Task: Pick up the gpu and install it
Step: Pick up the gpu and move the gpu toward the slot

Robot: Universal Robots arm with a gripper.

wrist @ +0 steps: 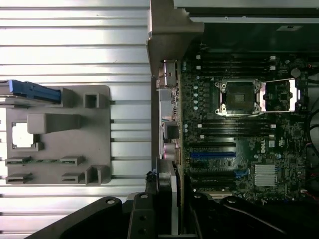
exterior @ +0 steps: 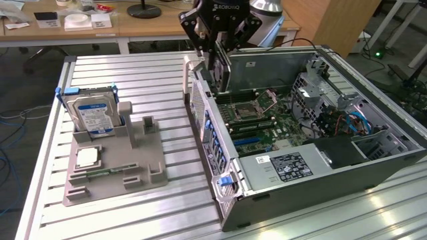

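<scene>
gpu (exterior: 224,75) in pincer (exterior: 219,50) above case (exterior: 333,175)

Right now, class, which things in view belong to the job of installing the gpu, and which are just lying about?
Belong to the job:
- gpu, gripped in the tool
- open computer case
- motherboard

Just lying about:
- hard drive, standing in the grey holder
- square chip lying in that holder

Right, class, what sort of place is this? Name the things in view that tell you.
Probably a robotics lab for computer assembly: an open computer case on a slotted metal table, a grey fixture holding a hard drive, and a gripper holding the gpu above it.
</scene>
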